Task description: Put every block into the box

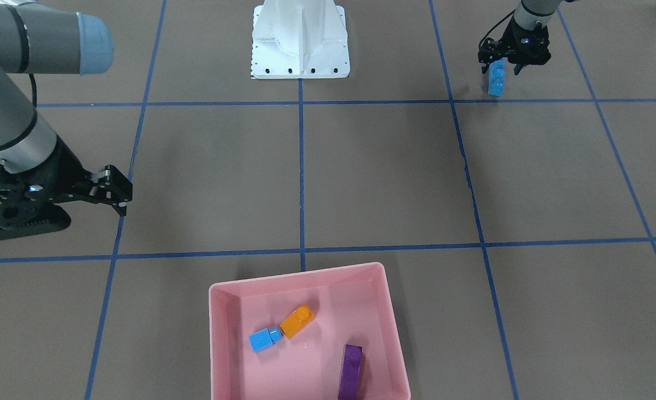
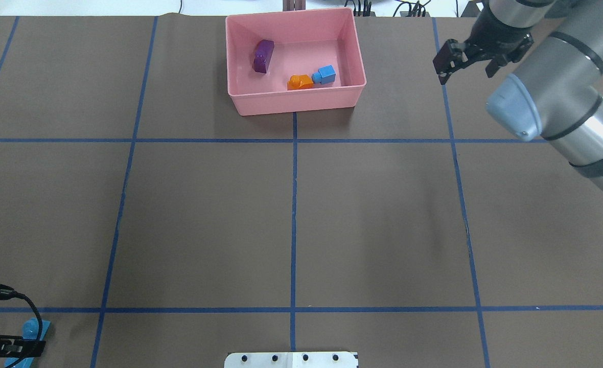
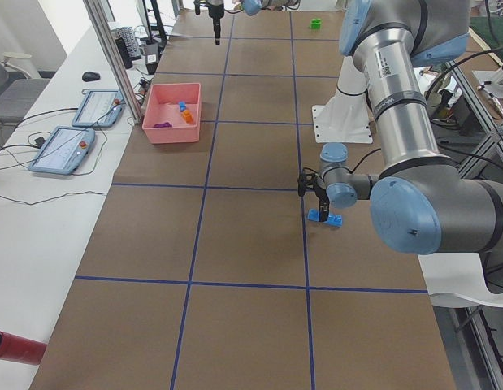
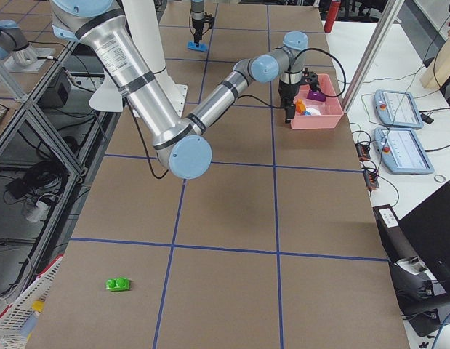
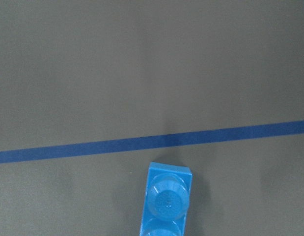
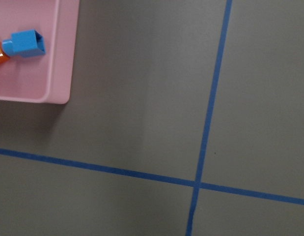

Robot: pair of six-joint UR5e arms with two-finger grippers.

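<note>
The pink box [image 1: 297,272] holds the orange brick [image 1: 297,321], the small blue brick [image 1: 263,339] and the purple brick [image 1: 351,371]. The long blue brick [image 1: 496,80] lies studs up on the table near the robot's left side. It also shows in the left wrist view [image 5: 166,201]. My left gripper [image 1: 500,69] is low over one end of it, jaws apart on either side. My right gripper [image 2: 465,71] is open and empty, hovering beside the box [image 2: 291,105]. The green brick [image 4: 118,284] lies alone on the far right of the table.
The white robot base [image 1: 300,50] stands at the table's middle near edge. Blue tape lines grid the brown table. A side bench carries tablets [image 3: 80,130], and a red cylinder [image 3: 15,345] lies on it.
</note>
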